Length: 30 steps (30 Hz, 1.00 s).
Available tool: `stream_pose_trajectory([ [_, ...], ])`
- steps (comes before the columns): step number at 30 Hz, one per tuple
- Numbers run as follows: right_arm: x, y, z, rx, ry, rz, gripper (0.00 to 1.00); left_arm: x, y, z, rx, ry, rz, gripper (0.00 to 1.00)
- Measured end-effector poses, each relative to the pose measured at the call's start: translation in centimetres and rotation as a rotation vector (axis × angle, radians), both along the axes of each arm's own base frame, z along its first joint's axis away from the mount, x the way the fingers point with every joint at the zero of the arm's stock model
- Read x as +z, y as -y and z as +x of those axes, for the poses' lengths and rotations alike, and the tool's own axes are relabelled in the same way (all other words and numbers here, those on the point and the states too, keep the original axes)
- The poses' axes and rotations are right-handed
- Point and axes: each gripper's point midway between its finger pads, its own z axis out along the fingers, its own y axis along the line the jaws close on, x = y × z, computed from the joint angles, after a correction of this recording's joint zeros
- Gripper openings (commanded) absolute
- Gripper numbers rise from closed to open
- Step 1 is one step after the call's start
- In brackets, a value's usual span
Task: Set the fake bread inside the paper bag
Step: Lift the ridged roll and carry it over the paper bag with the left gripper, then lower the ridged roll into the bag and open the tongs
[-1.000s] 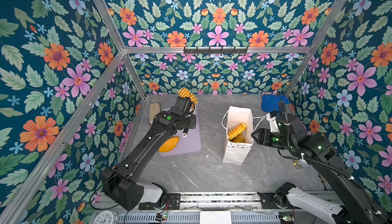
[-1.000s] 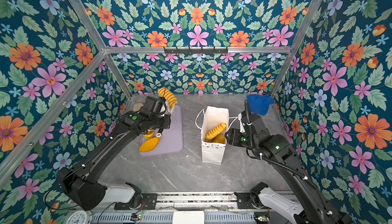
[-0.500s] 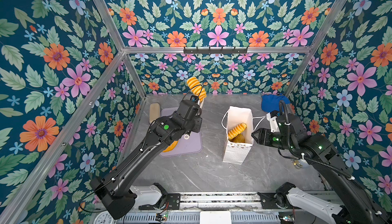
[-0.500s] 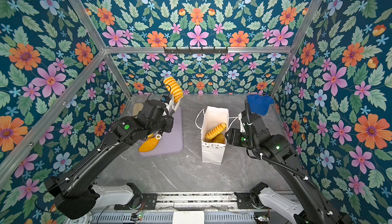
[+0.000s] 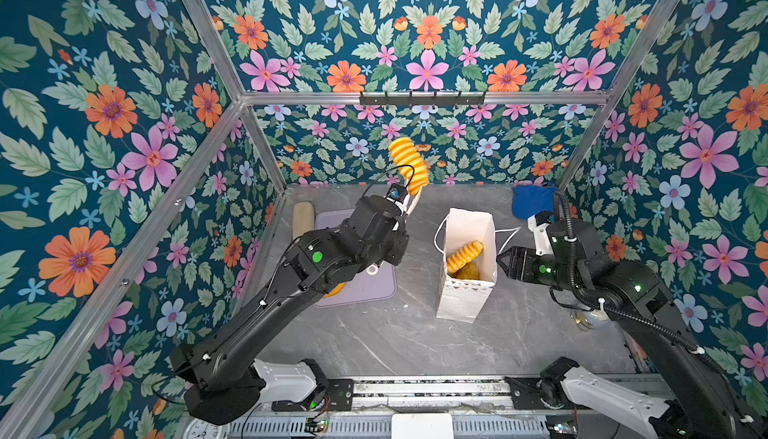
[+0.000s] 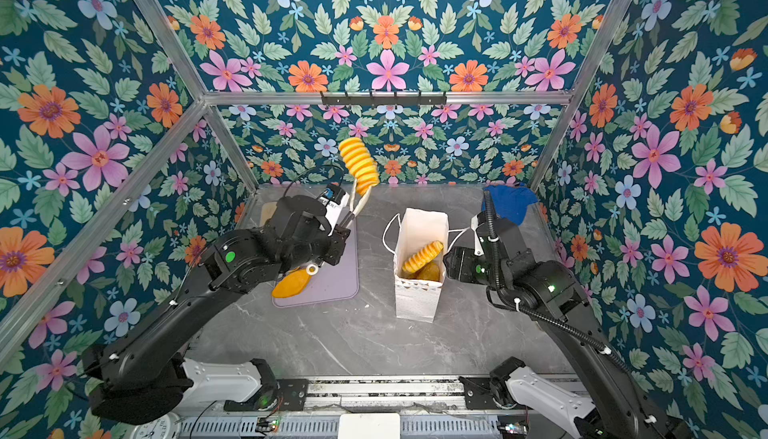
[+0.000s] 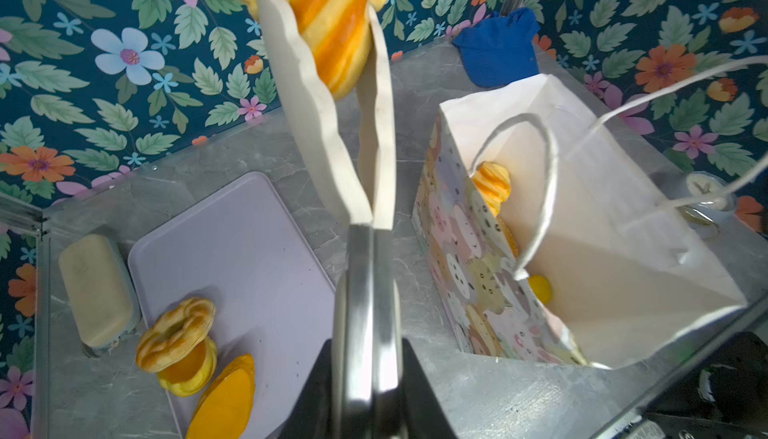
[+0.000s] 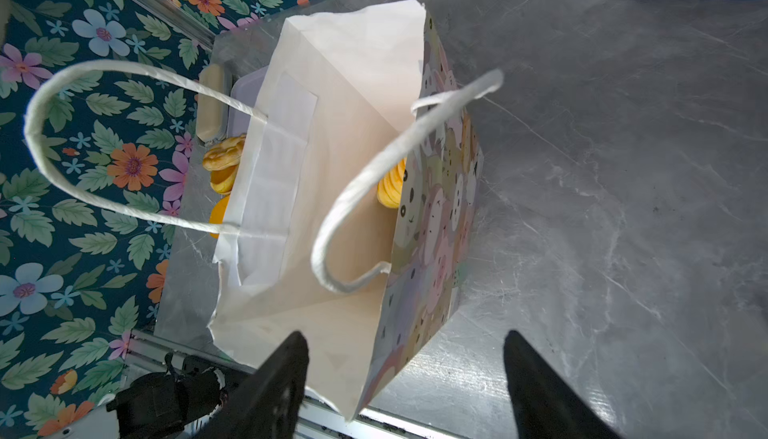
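The left gripper (image 5: pixel 415 193) is clamped on tongs whose white tips hold the lower end of a ridged loaf (image 5: pixel 408 162). It holds the loaf in the air at the upper middle of both top views, above the worktop (image 5: pixel 374 333) and up-left of the paper bag (image 5: pixel 463 304). The bag stands upright at frame centre, mouth open, with a second loaf (image 5: pixel 464 255) and an orange bun (image 5: pixel 468 271) inside.

The right gripper (image 8: pixel 405 335) has its jaws wide apart and grips nothing; the bag is just left of them in the top views.

At the lower left of the left wrist view, a ring doughnut (image 7: pixel 176 333), small tart (image 7: pixel 189 374) and oval bun (image 7: pixel 226 403) lie at the lilac tray's (image 7: pixel 249 250) edge.
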Motion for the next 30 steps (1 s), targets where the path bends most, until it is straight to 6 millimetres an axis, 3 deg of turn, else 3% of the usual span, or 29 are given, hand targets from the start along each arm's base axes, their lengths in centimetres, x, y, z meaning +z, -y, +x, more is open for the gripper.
stream_pose_trajectory([
  [13,-0.4,-0.3,0.7,-0.004,-0.017,-0.016,0.74,3.9,6.1,-4.9,-0.206,0.058,-0.028,0.0],
  [20,0.0,-0.2,0.6,-0.005,-0.007,-0.009,0.74,1.5,9.4,-7.4,-0.306,0.018,0.022,0.0],
  [30,-0.8,0.0,0.2,-0.008,-0.02,-0.014,0.67,-3.0,9.5,-8.0,-0.297,-0.074,0.083,0.0],
])
